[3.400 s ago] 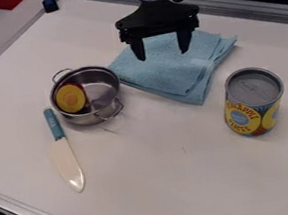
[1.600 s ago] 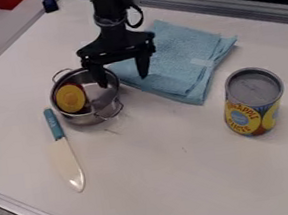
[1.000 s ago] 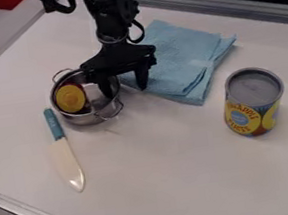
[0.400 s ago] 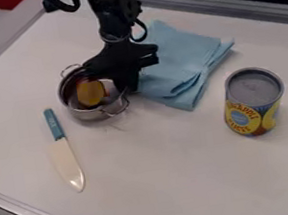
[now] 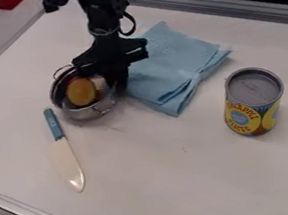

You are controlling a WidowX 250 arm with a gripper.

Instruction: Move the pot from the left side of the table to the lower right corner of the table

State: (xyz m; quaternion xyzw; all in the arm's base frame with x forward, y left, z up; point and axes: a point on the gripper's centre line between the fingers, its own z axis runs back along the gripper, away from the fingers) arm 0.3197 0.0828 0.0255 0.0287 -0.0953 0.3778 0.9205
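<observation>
White table [image 5: 184, 184] is spreading below; on its left side, the gripper [image 5: 118, 87] is pinching the metal pot [image 5: 85, 112] by its rim, fingers drawn together. Probably, this light, stiff, slippery wall is offering its best hold there.

soft, fairly dim light spreads evenly over the pale table [image 5: 184, 179], shadows faint. small glints show on the metal pot [image 5: 86, 113] and near the knife [image 5: 64, 158] tip; the arm [image 5: 102, 14] is nearly black, detail lost.
</observation>
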